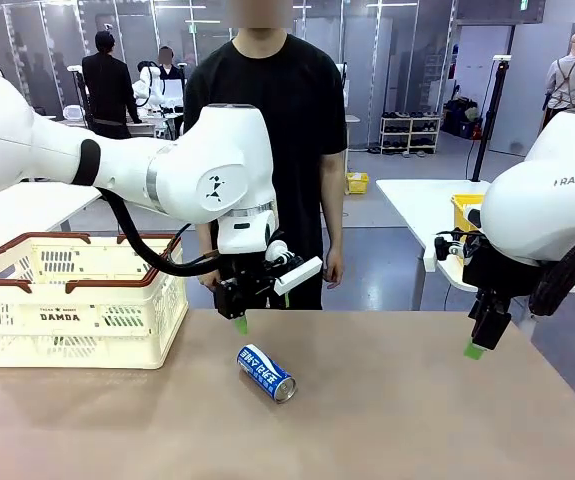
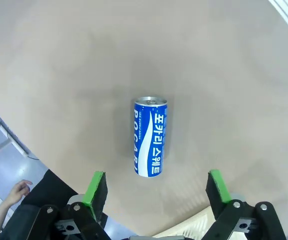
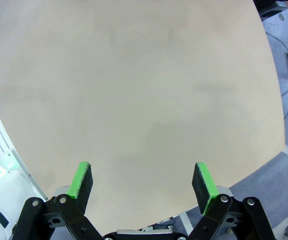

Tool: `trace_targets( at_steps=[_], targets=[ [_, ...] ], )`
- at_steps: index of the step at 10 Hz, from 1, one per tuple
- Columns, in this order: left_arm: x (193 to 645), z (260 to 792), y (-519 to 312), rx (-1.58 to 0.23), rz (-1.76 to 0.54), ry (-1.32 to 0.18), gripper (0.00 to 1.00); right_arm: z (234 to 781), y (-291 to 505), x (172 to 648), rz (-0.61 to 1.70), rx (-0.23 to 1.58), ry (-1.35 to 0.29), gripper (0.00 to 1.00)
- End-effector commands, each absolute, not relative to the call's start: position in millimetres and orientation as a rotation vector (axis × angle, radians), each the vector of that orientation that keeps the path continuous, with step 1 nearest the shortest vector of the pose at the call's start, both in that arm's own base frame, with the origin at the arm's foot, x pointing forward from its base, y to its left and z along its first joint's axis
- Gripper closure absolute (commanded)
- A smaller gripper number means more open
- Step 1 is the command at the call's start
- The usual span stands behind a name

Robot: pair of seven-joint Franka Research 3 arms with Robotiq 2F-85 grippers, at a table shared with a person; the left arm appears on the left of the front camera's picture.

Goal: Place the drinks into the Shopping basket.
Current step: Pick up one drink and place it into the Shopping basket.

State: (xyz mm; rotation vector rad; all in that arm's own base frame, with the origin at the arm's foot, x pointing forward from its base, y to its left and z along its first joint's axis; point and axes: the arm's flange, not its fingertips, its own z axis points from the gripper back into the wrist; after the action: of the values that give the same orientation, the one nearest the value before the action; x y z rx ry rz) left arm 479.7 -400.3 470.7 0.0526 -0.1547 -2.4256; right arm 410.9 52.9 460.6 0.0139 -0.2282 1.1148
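Small blue-and-white metal drink can (image 1: 266, 372) lying on its side mid-desk — left gripper (image 2: 156, 189) hovering above, jaws open, straddling its long axis; right gripper (image 3: 141, 181) idling open, farther off.

My pads (image 2: 94, 192) look matt green rubber; the can (image 2: 151, 143) is glossy printed metal; the table (image 2: 83, 75) is smooth matt beige; the basket (image 1: 77, 300) is slotted plastic.

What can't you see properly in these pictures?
- Inside of the Shopping basket, front view: its slotted walls hide any contents.
- Small print on the blue can, left wrist view: too small.
- Left gripper fingers, front view: partly hidden by the wrist.
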Motion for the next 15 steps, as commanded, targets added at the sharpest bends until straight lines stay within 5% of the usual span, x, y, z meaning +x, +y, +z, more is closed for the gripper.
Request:
trace_targets(
  at_steps=[1,4,15],
  targets=[
    [477.5,471.9,-399.2,0.036,-2.426,-0.172,0.00,461.4,52.2,411.0,1.115,0.014,-0.225,0.00],
    [478.6,471.1,-401.5,0.051,-2.428,-0.157,0.00,461.4,52.2,411.0,1.115,0.014,-0.225,0.00],
    [520.2,334.4,-408.6,-0.043,-2.358,-0.061,0.00,461.4,52.2,411.0,1.115,0.014,-0.225,0.00]
  ],
)
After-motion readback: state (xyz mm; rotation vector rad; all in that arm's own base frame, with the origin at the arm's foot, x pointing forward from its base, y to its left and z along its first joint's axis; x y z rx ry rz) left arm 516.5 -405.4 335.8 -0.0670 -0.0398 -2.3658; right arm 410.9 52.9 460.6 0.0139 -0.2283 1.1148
